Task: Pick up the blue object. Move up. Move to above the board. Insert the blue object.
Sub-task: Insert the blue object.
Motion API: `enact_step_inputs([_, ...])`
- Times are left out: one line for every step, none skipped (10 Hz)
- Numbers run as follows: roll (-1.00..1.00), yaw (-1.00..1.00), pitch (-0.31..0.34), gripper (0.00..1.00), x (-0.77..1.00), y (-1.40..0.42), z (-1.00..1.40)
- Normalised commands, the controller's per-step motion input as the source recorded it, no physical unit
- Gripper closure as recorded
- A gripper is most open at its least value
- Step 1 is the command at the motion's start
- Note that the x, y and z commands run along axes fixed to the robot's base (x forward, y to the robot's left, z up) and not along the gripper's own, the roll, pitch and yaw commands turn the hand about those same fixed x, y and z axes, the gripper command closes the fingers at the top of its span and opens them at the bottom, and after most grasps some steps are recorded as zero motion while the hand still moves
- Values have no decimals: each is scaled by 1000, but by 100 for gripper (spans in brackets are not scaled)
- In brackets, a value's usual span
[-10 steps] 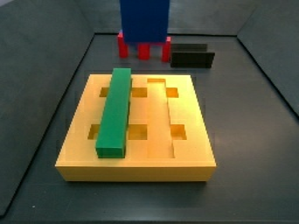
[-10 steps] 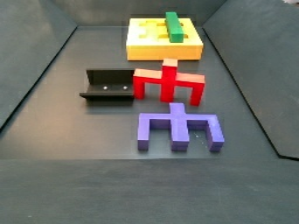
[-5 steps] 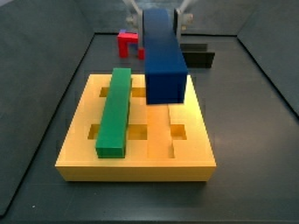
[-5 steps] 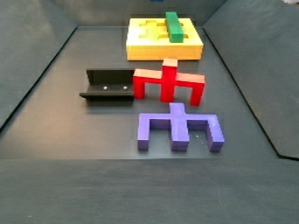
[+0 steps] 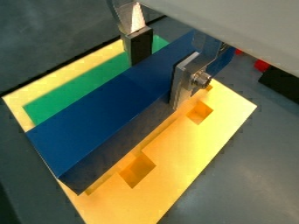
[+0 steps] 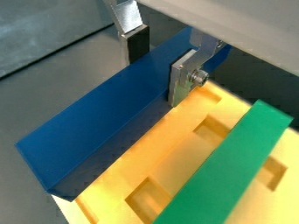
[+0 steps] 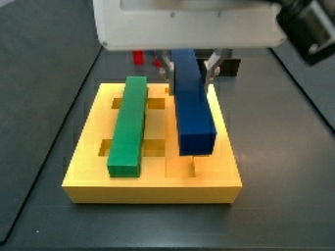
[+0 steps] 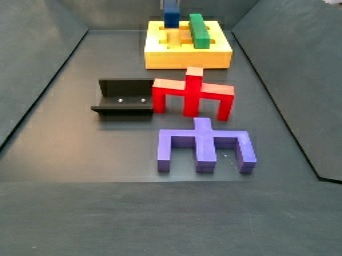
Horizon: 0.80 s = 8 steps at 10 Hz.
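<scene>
In a side view, the green bar (image 7: 127, 127) lies seated in the left groove of the board (image 7: 152, 178), running lengthwise from the near edge of the board toward the far end of the worktop (image 7: 39, 147). Just to its right, the blue bar (image 7: 193, 108) hangs above and slightly right of the board's other long groove, its long axis running the same way as the green bar and the groove below it. The gripper (image 7: 189, 67) grips the bar near its middle, so about half of the bar's length reaches forward from the fingers toward the near edge of the board.

In both wrist views the fingers (image 5: 187, 77) are closed flat against the two long sides of the blue bar (image 5: 111, 113), one silver plate on each face. The bar appears to sit slightly above the yellow surface, not yet seated. Judging by this, the bar is still a little to the right of the free groove, and the remaining move is down and to the left.

At the far part of the worktop stand a black bracket (image 8: 124, 97), a red block (image 8: 195, 94) and a purple block (image 8: 206, 145), well apart from the board (image 8: 168, 50).
</scene>
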Motion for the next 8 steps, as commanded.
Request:
enact_step_inputs([214,-23,0,100,0,11,-497])
enact_step_inputs([226,-17,13,100,0,29,-446])
enact_step_inputs([190,0,14,100,0,11,-366])
enact_step_inputs([141,-23,11,100,29,0,-289])
enact_step_inputs([63,-46,0,100,0,0,-211])
enact_step_inputs([10,-3,0,100,0,0,-183])
enact_step_inputs([0,0,0,100,0,0,-197])
enact_step_inputs([0,0,0,100,0,0,-206])
